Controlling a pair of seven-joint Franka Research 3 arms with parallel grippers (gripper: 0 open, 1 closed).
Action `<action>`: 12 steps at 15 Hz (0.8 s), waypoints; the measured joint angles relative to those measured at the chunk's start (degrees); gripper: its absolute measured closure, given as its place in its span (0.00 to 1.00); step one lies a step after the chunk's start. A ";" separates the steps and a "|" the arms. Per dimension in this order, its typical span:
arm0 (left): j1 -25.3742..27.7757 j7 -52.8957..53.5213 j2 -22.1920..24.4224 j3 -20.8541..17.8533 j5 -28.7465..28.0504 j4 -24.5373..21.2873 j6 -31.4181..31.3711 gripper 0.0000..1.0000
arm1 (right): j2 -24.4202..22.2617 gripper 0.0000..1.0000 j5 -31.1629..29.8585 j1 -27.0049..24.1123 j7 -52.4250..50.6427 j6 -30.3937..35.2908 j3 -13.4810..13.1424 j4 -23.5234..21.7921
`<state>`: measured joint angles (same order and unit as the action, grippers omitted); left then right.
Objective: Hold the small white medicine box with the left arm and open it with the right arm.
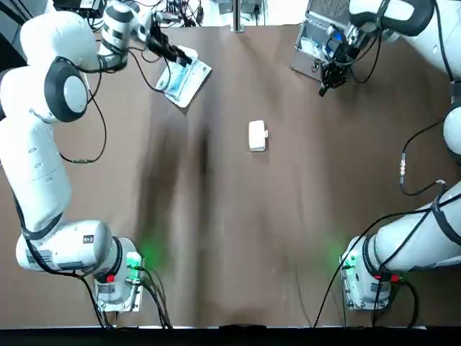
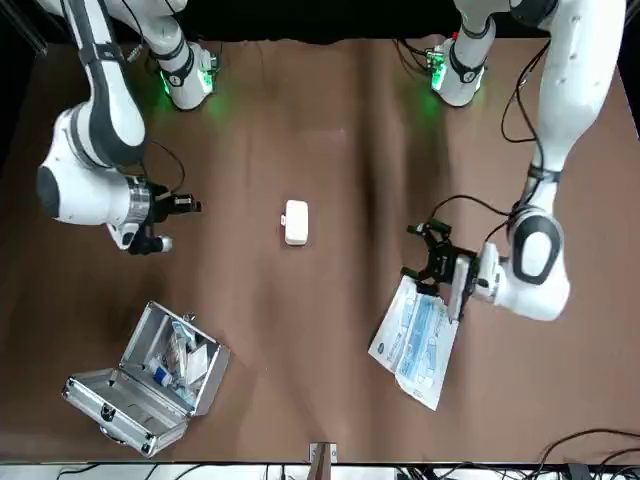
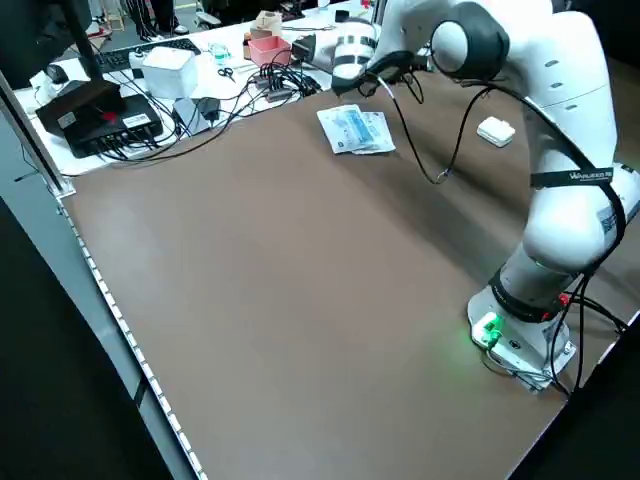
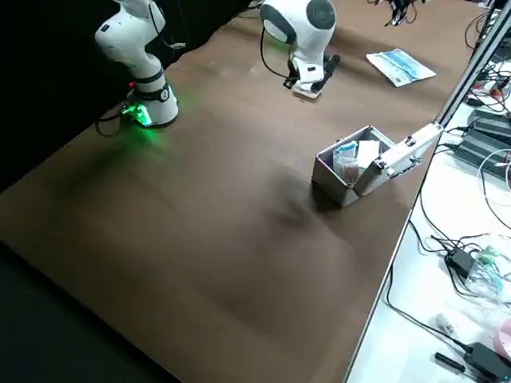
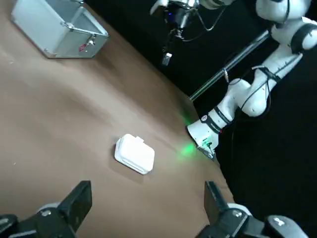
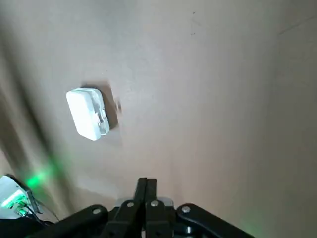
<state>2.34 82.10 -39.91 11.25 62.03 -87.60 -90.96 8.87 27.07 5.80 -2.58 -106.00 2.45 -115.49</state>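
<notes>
Plainly, neither arm is at the small white rectangular medicine box, which lies flat and alone on the brown table, a little above the middle of the top view and well apart from both arms; the step in hand looks to be the left arm's approach. In the upper left of the top view the left gripper hovers over a flat blue-and-white packet, its two fingers spread wide with nothing between them; its wrist view shows the box lying ahead on the table, not yet between the fingers. In the upper right of the top view the right gripper hangs just beside an open silver metal case, its fingers pressed together on nothing. To hold well, I judge the left arm should come down astride the box's narrower width and grip low on the body, so that the lid and the small tab on one long side stay free; the box looks light and smooth, so an off-centre grip may spin or skid it; the right arm would do best to wait until the box is pinned, then work at the tab edge.
</notes>
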 joint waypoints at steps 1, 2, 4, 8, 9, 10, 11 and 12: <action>-0.02 3.12 -1.75 0.75 0.26 0.01 -0.60 0.00 | 0.08 0.99 0.43 0.56 0.00 -1.30 0.02 -1.20; -0.04 7.18 -3.62 1.49 0.50 0.00 -1.12 0.00 | 0.20 0.99 1.03 1.21 0.00 -2.36 0.03 -2.22; -0.07 17.11 -7.06 2.91 1.11 0.05 -1.79 0.00 | 0.95 0.99 2.57 2.51 0.09 -3.43 0.06 -3.44; -2.92 34.49 -10.10 4.16 1.86 0.37 -2.47 0.00 | 5.08 0.99 6.66 4.65 0.00 -5.44 0.08 -3.99; -3.87 37.82 -10.17 4.16 1.86 0.37 -2.51 0.00 | 5.82 0.99 7.82 5.56 -0.02 -7.11 0.10 -3.99; -4.73 40.78 -10.21 4.16 1.86 0.35 -2.58 0.00 | 6.36 0.99 9.26 6.66 -0.02 -9.09 0.12 -4.00; -5.56 43.19 -10.26 4.15 1.86 0.23 -2.61 0.00 | 6.83 0.99 10.88 7.96 -0.02 -11.15 0.15 -3.99; -6.33 44.63 -10.39 4.15 1.86 0.06 -2.97 0.00 | 7.16 0.99 12.07 9.26 -0.01 -12.87 0.16 -4.00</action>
<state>-3.99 126.73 -50.30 15.40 63.89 -87.54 -93.92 16.03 39.14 15.05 -2.59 -118.88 2.62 -119.49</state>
